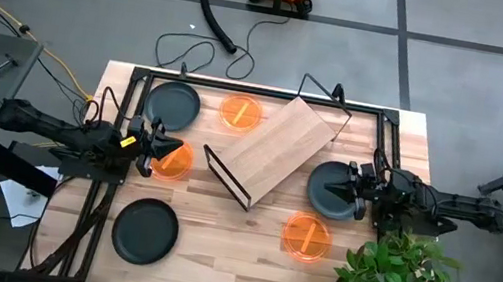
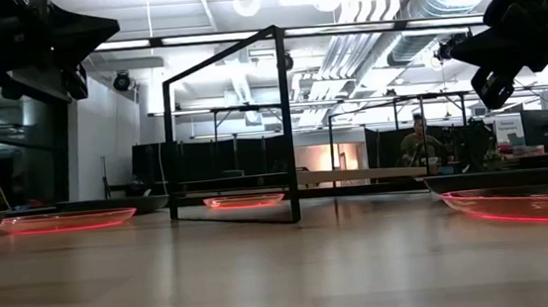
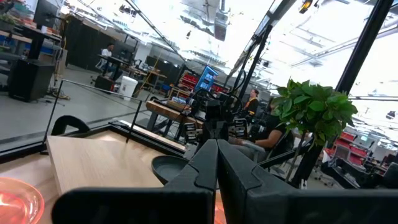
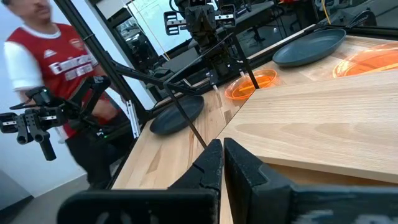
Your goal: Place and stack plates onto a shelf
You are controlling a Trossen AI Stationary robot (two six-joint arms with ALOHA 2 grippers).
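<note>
both grippers, left (image 1: 170, 146) and right (image 1: 320, 184), hover pinched together, empty, flanking the shelf (image 1: 270, 151); closed fingers could shove a plate (image 1: 335, 189), not lift it.

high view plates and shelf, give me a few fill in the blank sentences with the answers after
1. The number of plates lying on the table is ____.
2. The shelf lies at a slant in the table's middle with ____ plates on it.
3. The left claw hovers over a plate coloured ____.
4. The right claw hovers over a plate coloured dark ____.

Missing words: six; no; orange; grey
</note>
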